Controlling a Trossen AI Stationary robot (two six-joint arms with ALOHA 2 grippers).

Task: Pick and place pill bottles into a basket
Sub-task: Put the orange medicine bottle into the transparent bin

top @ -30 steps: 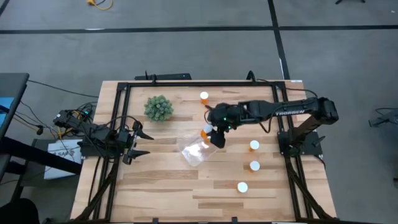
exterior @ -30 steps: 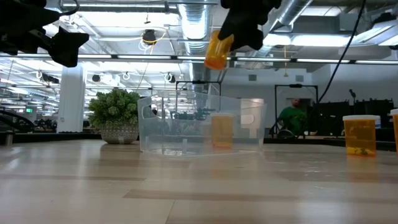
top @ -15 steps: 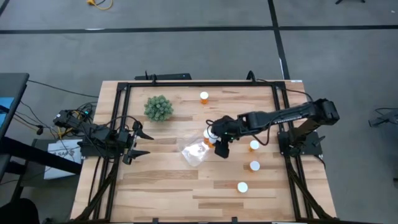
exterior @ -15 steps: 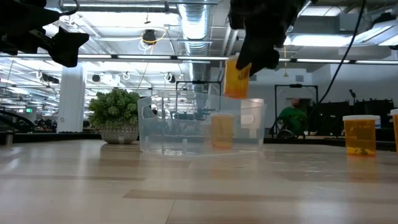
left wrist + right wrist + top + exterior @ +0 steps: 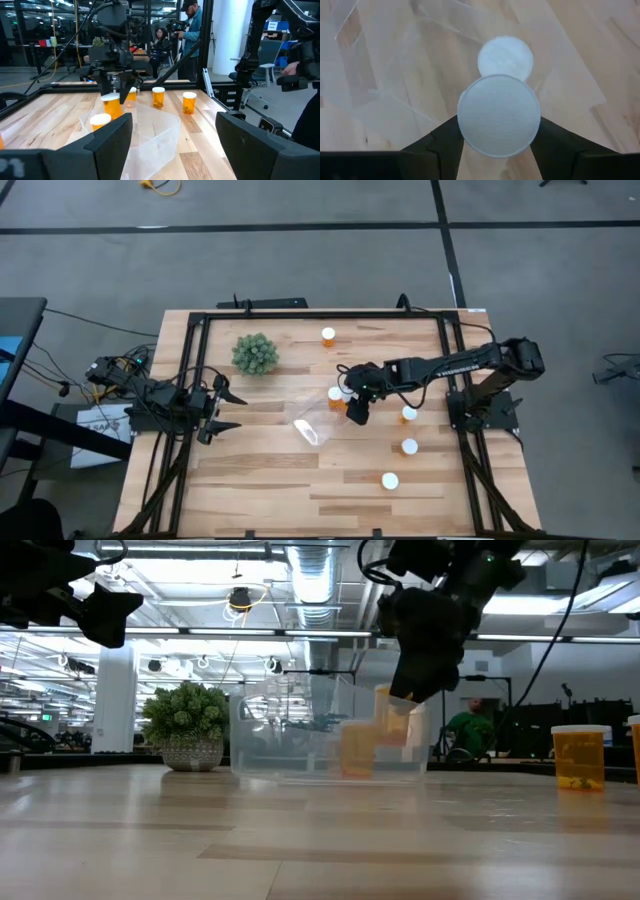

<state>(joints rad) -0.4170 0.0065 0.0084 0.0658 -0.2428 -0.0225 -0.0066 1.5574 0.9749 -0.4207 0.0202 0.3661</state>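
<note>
**Bottle held at the basket's edge**

A small orange translucent pill bottle [image 5: 392, 715] with a round white cap [image 5: 499, 116] is gripped upright by the right tool [image 5: 355, 408], the cap clamped between its two dark fingers [image 5: 440, 142]. The held bottle is lowered at the right end of the basket [image 5: 312, 418], a glossy, colourless, see-through container; from the low view its base appears to be below the basket's rim, though whether it is inside the wall or just beside it cannot be told for certain. A second bottle [image 5: 357, 748] is seen through the basket's clear wall, and its white cap [image 5: 505, 57] shows directly beyond the held cap in the right wrist view.

Four more bottles are standing on the wooden counter [image 5: 250, 490]. One [image 5: 328, 336] is placed beyond the basket, towards the counter's far edge. Three are set to the right of the basket: one [image 5: 408, 414] near the right arm, one [image 5: 409, 447] nearer the front, and one [image 5: 390, 480] nearest the front edge. A green spiky plant [image 5: 255, 353] is set to the left of and behind the basket, well apart from it.

The left tool [image 5: 222, 410] is held to the left of the basket, at the counter's left edge, its fingers spread wide. People are seen in the room behind.
</note>
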